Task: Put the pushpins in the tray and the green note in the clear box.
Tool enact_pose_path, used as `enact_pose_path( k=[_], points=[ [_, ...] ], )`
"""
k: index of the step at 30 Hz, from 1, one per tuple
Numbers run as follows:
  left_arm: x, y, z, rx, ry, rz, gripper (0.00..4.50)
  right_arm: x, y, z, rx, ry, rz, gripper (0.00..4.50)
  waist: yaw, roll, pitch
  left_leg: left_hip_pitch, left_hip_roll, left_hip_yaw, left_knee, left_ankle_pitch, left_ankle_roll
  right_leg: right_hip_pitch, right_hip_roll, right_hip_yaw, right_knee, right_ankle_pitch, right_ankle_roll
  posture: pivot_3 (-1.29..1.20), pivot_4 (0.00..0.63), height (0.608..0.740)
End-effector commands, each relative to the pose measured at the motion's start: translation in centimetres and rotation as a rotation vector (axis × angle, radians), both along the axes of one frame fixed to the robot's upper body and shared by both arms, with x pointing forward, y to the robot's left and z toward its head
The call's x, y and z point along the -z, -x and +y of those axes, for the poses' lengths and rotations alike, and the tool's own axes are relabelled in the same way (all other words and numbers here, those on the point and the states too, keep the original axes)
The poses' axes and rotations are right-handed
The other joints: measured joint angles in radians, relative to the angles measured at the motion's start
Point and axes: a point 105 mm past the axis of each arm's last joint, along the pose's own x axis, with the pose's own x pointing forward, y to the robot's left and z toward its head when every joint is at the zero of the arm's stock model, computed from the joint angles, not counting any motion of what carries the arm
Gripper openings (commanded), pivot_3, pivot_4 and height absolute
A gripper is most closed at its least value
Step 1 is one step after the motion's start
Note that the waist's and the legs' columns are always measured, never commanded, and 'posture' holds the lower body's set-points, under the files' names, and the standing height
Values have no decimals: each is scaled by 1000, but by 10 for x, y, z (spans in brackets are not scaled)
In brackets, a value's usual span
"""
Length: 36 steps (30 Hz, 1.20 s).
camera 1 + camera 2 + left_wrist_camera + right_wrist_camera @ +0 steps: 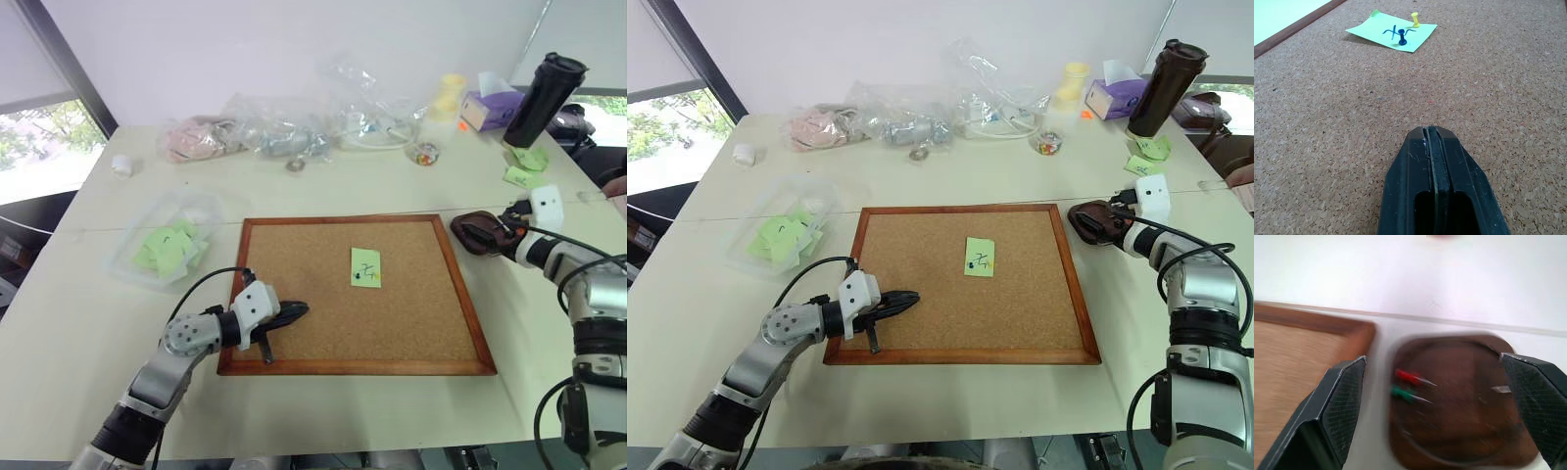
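The green note (pixel 365 266) lies near the middle of the cork board (pixel 294 255). A dark blue pushpin (pixel 1401 36) and a yellow pushpin (pixel 1415 19) stand on the note. My left gripper (pixel 1429 134) is shut and empty, low over the board's front left corner, pointing toward the note. The dark brown tray (pixel 1464 431) sits just off the board's right edge, with a red pushpin (pixel 1408 377) and a green pushpin (pixel 1400 392) lying in it. My right gripper (pixel 1432 360) hangs open over the tray. The clear box (pixel 167 245) with green slips stands left of the board.
Clear plastic bags (pixel 284 127) crowd the table's back. A small clear cup (pixel 426 153), a tissue box (pixel 490 106) and a black tumbler (pixel 544 98) stand at the back right, with loose green slips (pixel 524 166) beside them. A white roll (pixel 121 164) sits far left.
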Motion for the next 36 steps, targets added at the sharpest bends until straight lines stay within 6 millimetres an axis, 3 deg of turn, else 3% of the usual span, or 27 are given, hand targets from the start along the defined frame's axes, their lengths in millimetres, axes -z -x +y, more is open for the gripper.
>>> enact_pose_path(
  k=[1, 6, 10, 17, 26, 28, 31, 36],
  points=[
    [35, 8, 13, -38, -95, 127, 0, -30, 15, 31, -169, 3, -67, 4460, 1, 0, 0, 0, 0, 0, 0, 0, 0, 0, 0, 0, 0, 0, 0, 0, 150, 740],
    [34, 6, 12, -31, -95, 125, 0, -18, 40, 86, -385, 41, -24, 4460, 2, 0, 0, 0, 0, 0, 0, 0, 0, 0, 0, 0, -1, 0, 0, 0, 150, 740],
    [33, 5, 13, -31, -97, 122, 0, 1, 51, 110, -462, 74, 17, 4460, 2, -1, 0, 0, 0, -1, 0, 0, 0, 0, 0, 0, -1, 0, 0, 0, 150, 740],
    [32, 6, 17, -40, -101, 123, 0, 22, 59, 135, -550, 85, 46, 4460, 1, -1, 0, 0, 0, -1, 0, 0, 0, 0, 0, 0, -1, 0, 0, 0, 150, 740],
    [32, 8, 17, -50, -103, 127, 0, 35, 54, 145, -570, 119, 46, 4460, 0, -1, 0, 0, 1, -1, 0, 0, 0, 0, 0, 0, -1, 0, 0, 0, 150, 740],
    [32, 8, 17, -51, -103, 127, 0, 37, 52, 147, -580, 126, 47, 3972, 0, -1, 0, 0, 1, -1, 0, 0, 0, 0, 0, 0, -1, 0, 0, 0, 150, 740],
    [32, 8, 18, -56, -103, 126, 0, 39, 50, 147, -581, 144, 41, 2801, 0, -1, 0, 0, 1, -1, 0, 0, 0, 0, 0, 0, -1, 0, 0, 0, 150, 740],
    [32, 9, 19, -60, -104, 127, 0, 40, 49, 148, -586, 147, 38, 2801, 0, -1, 0, 0, 1, -1, 0, 0, 0, 0, 0, 0, -1, 0, 0, 0, 150, 740]
  ],
)
